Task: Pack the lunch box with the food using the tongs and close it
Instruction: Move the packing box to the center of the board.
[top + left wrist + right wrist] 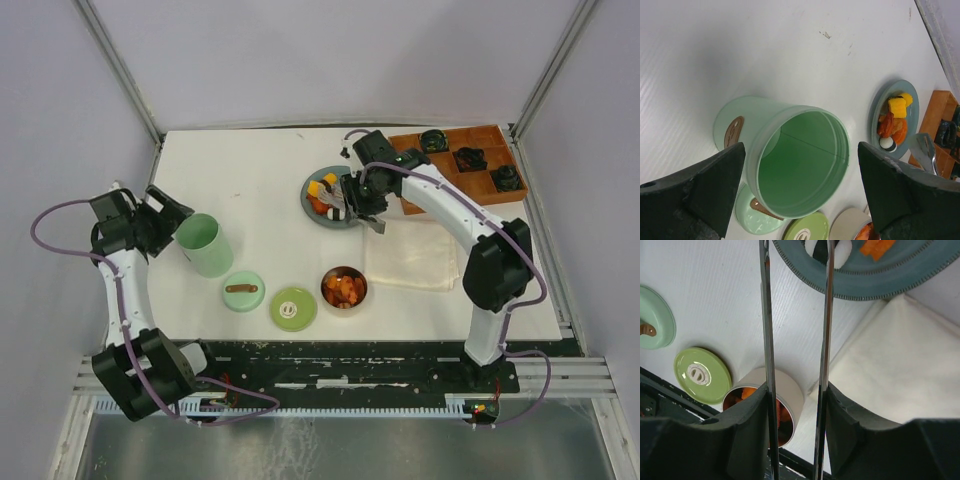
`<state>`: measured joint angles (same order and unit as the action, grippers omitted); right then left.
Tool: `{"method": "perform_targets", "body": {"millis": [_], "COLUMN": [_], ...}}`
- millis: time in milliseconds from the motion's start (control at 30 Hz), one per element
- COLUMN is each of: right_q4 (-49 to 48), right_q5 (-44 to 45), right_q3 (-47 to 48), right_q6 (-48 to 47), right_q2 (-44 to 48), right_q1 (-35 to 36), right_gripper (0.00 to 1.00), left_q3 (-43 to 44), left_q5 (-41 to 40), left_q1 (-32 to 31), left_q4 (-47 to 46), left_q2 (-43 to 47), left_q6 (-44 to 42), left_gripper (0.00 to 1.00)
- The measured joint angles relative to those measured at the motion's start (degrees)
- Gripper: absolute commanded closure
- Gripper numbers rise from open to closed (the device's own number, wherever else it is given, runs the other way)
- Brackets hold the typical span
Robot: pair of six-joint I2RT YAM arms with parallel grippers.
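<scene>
The mint-green canister point(205, 245) point(790, 160) of the lunch box stands open and empty. My left gripper point(172, 224) point(800, 192) is open, one finger on each side of it. The steel bowl point(344, 288) point(785, 390) holds orange food pieces. My right gripper point(362, 195) point(796, 400) is part open around the tongs point(765, 315), whose two arms reach over the grey-blue plate point(306, 196) point(880, 282) and straddle the black-and-white roll point(840, 255) point(886, 144). Yellow point(897, 106) and red-brown point(887, 125) food lies on that plate too.
The mint lid with the brown handle point(243, 291) and the lime-green lid point(293, 308) point(701, 374) lie left of the bowl. A folded cream cloth point(415, 255) lies under the right arm. A wooden tray point(465, 165) sits at the back right.
</scene>
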<state>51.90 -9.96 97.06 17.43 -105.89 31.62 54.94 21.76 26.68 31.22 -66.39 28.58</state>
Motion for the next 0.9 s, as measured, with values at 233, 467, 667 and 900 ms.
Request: {"method": "perform_targets", "body": {"millis": [233, 467, 667, 900], "right_q4": [3.9, 7.5, 10.2, 12.5], "right_q5": [4.1, 6.6, 8.9, 9.0], "right_q3": [10.3, 14.9, 18.6, 20.8], "right_q6": [-4.8, -7.9, -9.4, -10.3], "right_q2": [-8.8, -12.4, -15.0, -17.3], "right_q1": [3.3, 4.5, 4.7, 5.7], "right_gripper": [0.5, 0.49, 0.49, 0.5], "left_q3": [-1.9, -2.6, -2.9, -2.8], "left_q5": [-1.5, 5.2, 10.1, 7.0], "left_q1": [0.0, 0.0, -1.5, -3.7], "left_q4": [-0.5, -2.6, -3.0, -2.0], "left_q2": [1.8, -5.9, -7.5, -6.5], "left_q6": [0.0, 0.0, -0.1, -0.1], "left_gripper": [0.01, 0.01, 0.01, 0.01]}}
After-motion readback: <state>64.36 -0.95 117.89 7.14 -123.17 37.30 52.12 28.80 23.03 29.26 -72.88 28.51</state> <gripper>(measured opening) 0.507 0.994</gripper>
